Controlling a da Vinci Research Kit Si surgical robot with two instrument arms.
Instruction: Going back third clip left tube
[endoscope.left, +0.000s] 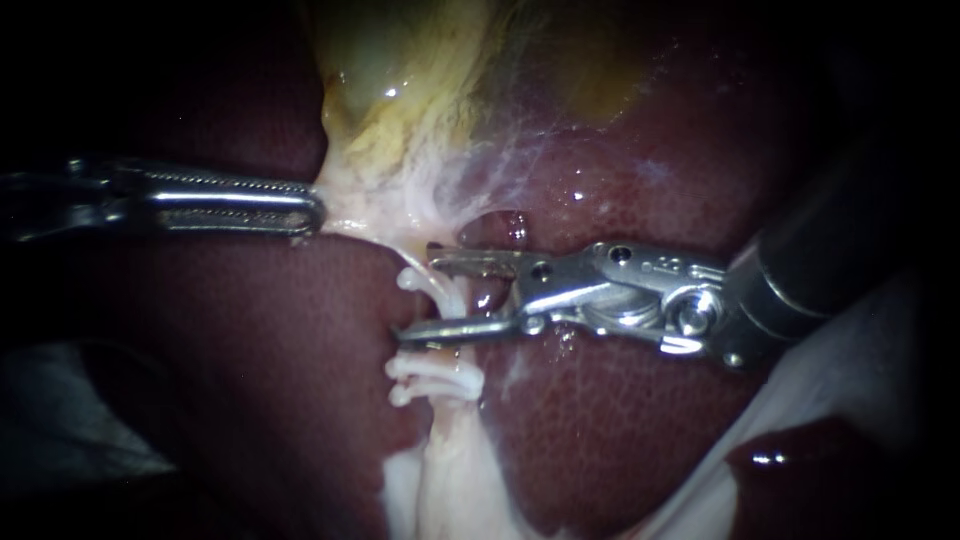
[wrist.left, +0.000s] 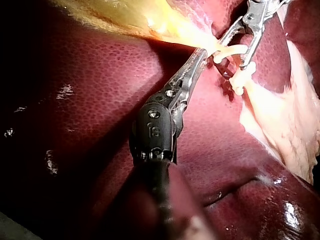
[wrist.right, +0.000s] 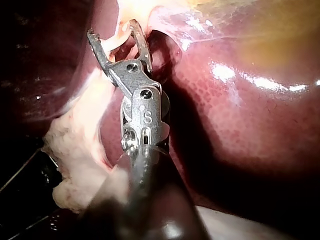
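Right instrument, pincer released, straddles the pale slick tube; left instrument, its ribbed pincer clenched, grips stringy cream tissue.

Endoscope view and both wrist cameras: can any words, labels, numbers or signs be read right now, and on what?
Only the stamped marks on the instruments can be read.
On the left instrument: small stamped marks on its joint housing, reading 'is'.
On the right instrument: stamped marks likewise, reading 'is'.
On the liver, tissue, tube and clips: no labels or signs.
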